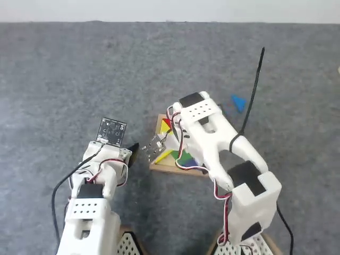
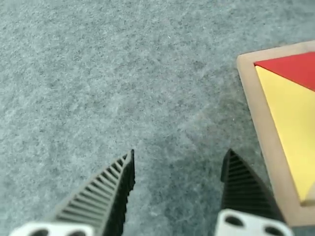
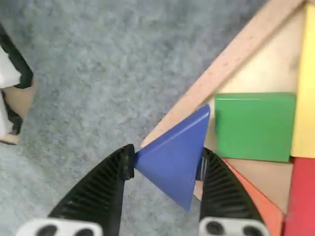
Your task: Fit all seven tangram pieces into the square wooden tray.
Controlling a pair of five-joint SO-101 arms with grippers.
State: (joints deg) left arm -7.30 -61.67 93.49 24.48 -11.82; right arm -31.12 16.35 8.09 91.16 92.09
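My right gripper (image 3: 166,160) is shut on a blue triangle (image 3: 174,157), held over the rim of the square wooden tray (image 3: 231,64). Inside the tray lie a green square (image 3: 253,125), a yellow piece (image 3: 305,98), a red piece (image 3: 302,196) and an orange piece (image 3: 256,196). From above, the right arm covers most of the tray (image 1: 164,166). My left gripper (image 2: 180,156) is open over the carpet, just beside the tray's corner (image 2: 256,113), where a red piece (image 2: 295,69) and a yellow piece (image 2: 290,123) lie. Another blue piece (image 1: 238,102) rests on the carpet beyond the tray.
Grey carpet covers the whole table. A black cable (image 1: 254,90) rises behind the right arm. The left arm (image 1: 98,175) stands close to the tray's near left side. The carpet stretches open to the far left.
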